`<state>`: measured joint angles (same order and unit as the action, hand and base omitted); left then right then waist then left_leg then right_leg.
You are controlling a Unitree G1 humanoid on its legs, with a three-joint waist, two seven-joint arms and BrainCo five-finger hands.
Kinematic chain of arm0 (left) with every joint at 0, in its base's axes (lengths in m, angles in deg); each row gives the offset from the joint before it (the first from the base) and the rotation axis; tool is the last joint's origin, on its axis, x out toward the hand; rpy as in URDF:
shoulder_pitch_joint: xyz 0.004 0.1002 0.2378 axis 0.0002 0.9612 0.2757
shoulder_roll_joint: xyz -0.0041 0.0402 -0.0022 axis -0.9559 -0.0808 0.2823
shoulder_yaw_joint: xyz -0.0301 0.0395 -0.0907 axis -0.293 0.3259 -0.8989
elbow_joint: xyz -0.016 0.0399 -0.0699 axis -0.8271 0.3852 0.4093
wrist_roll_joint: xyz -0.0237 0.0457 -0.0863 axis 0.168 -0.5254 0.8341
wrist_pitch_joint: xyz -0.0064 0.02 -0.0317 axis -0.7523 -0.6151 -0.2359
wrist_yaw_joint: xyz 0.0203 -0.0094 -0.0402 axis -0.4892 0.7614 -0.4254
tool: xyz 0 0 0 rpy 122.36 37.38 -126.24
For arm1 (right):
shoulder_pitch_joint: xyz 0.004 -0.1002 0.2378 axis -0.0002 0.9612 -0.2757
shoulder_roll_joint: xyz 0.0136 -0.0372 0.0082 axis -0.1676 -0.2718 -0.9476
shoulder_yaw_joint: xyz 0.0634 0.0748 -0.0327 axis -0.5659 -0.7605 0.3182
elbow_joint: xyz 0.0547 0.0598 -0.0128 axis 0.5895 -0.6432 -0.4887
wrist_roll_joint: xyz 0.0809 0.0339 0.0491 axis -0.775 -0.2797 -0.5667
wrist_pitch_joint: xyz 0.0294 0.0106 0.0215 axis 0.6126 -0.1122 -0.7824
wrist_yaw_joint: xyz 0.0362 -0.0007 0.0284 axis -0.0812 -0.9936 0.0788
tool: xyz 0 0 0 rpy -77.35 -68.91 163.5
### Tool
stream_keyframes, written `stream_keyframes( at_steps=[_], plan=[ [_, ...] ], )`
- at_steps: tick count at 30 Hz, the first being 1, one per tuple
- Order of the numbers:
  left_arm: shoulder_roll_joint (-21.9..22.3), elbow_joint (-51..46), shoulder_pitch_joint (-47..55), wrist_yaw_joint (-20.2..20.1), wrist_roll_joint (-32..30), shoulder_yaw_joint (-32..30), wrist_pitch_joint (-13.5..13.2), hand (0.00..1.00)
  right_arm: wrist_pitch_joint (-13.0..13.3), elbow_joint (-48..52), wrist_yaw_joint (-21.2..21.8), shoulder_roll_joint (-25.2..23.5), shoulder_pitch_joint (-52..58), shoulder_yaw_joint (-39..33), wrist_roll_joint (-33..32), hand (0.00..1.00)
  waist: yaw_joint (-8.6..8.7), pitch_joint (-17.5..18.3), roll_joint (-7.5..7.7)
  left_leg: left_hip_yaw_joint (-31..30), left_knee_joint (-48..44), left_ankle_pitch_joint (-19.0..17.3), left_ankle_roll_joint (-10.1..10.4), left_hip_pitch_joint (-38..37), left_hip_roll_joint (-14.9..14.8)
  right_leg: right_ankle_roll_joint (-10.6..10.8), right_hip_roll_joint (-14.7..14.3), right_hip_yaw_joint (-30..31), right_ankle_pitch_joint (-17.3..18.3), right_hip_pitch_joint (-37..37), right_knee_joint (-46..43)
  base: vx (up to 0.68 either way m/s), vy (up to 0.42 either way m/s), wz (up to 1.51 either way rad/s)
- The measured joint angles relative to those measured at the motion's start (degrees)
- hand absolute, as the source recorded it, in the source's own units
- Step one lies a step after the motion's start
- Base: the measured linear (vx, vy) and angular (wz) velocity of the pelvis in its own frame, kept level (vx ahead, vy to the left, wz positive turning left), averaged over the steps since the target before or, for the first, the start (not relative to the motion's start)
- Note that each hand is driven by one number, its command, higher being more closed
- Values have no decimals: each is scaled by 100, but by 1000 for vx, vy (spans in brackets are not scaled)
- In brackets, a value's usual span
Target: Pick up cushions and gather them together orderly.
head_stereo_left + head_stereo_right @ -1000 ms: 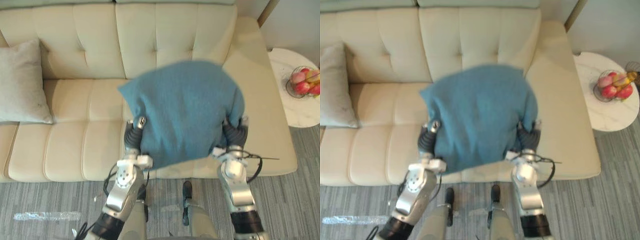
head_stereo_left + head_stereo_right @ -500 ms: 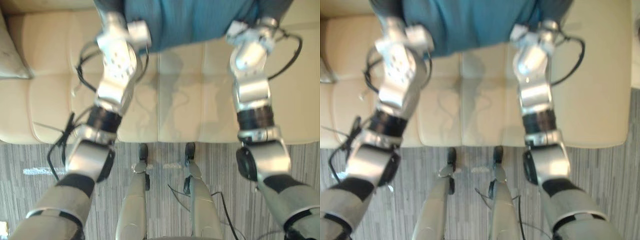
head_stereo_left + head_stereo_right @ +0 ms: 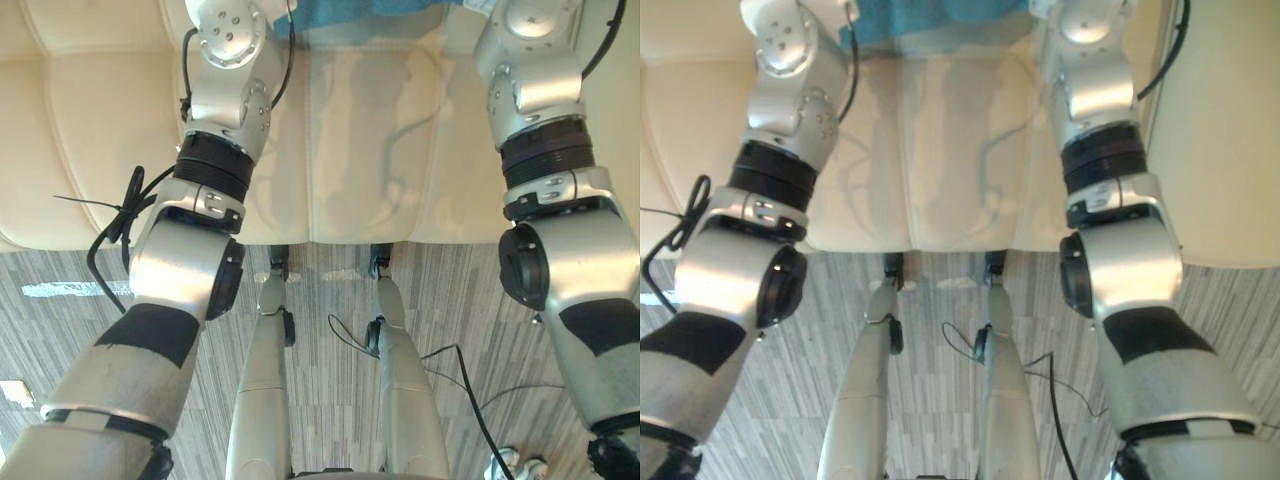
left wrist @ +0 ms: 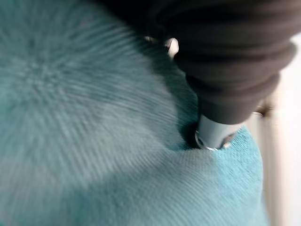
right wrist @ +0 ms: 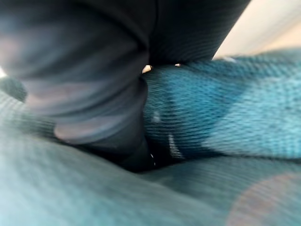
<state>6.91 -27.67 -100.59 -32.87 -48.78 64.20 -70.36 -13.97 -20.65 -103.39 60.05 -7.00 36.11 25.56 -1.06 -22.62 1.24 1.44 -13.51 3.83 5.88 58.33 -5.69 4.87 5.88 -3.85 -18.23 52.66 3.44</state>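
Note:
A teal knitted cushion (image 3: pixel 370 8) shows as a strip above the cream sofa seat (image 3: pixel 370 150), between my two outstretched arms. In the left wrist view the cushion (image 4: pixel 94 141) lies right against my left hand (image 4: pixel 225 70), whose dark ribbed cover presses into the fabric. My right hand (image 5: pixel 94 66) is likewise sunk against the cushion (image 5: pixel 225 108), with teal cloth folded around its cover. How either hand grips is hidden by the cloth.
The sofa's front edge (image 3: pixel 340 238) runs across the eye views, with grey striped carpet (image 3: pixel 60 330) below it. The right side of the seat (image 3: pixel 1230 130) stretches on past my right arm.
The head view has tipped further down. Both arms have stretched further out over the sofa with the cushion, so just its lower edge remains in view.

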Motion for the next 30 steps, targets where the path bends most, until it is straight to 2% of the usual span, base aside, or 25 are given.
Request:
stream_keyframes(
  at_steps=[4, 7, 10, 13, 16, 20, 22, 24, 27, 29, 30],
  plan=[
    [15, -225, 529, -138, 59, -191, -67, 0, 55, 103, 21, -73, 527, -41, -224, 0, -19, 0, 0, 20, -274, -91, 33, 42, -105, 0, -87, 19, 4, -3, -105, -47, -1, -13],
    [-42, -523, 823, -294, 54, -391, -70, 0, 140, 713, 93, -77, 981, -173, -384, 0, -13, 0, 0, 38, -294, -86, 37, -14, -160, -11, -138, 123, 28, -41, -135, -55, -12, -6],
    [-159, -786, 1280, -355, 58, -562, -63, 0, 191, 1324, 199, -76, 1550, -354, -386, 0, -39, 0, 0, 89, -335, -77, 54, -165, -212, -111, -179, 132, 120, -197, -147, -60, -31, -7],
    [-346, -1143, 1843, -456, 61, -653, -64, 0, 291, 2060, 309, -24, 2416, -738, -382, 0, -31, -5, 11, 79, -314, -93, 83, -561, -289, -169, -253, 105, 266, -524, -295, -57, -35, 0],
    [-644, -1760, 2477, -577, 43, -661, -110, 0, 449, 3092, 490, 395, 3457, -805, -357, 0, -38, -4, 14, 52, -164, -111, 97, -1051, -301, -191, -269, 75, 525, -911, -445, -28, -41, 9],
    [-867, -2567, 3744, -834, -106, -671, -141, 0, 712, 4218, 913, 535, 5193, -1160, -119, 0, -77, 2, 24, -9, 88, -103, 131, -1760, -293, -219, -257, -65, 729, -1490, -590, 21, -35, 15],
    [-665, -3013, 4788, -985, -339, -660, -146, 0, 754, 4548, 1117, 283, 6281, -1255, 43, 0, -108, 11, 32, 8, 157, -117, 131, -2209, -284, -235, -238, -94, 915, -1855, -754, 93, -41, 15],
    [-243, -3203, 5771, -1186, -534, -635, -135, 0, 766, 4593, 1331, -137, 7265, -1233, 161, 0, -112, 84, 44, 30, 256, -161, 109, -2596, -268, -248, -208, -186, 1099, -2192, -846, 99, -37, 21],
    [366, -3137, 6953, -1473, -761, -529, -49, 0, 761, 4529, 1568, -876, 8208, -1220, 314, 0, -172, 244, 72, 57, 290, -250, 81, -2954, -248, -248, -184, -212, 1303, -2460, -1016, 66, -25, 6],
    [617, -2822, 7504, -1705, -991, -410, 49, 0, 754, 4256, 1719, -1236, 8576, -1217, 495, 0, -227, 290, 69, 94, 307, -351, 50, -3296, -249, -261, -183, -212, 1410, -2775, -1028, 51, -13, -1],
    [717, -2603, 7768, -1831, -1095, -366, 98, 0, 742, 4025, 1785, -1374, 8757, -1208, 558, 0, -226, 428, 68, 94, 333, -377, 34, -3412, -249, -261, -183, -225, 1450, -2882, -1026, 57, -13, 4]
  ],
)
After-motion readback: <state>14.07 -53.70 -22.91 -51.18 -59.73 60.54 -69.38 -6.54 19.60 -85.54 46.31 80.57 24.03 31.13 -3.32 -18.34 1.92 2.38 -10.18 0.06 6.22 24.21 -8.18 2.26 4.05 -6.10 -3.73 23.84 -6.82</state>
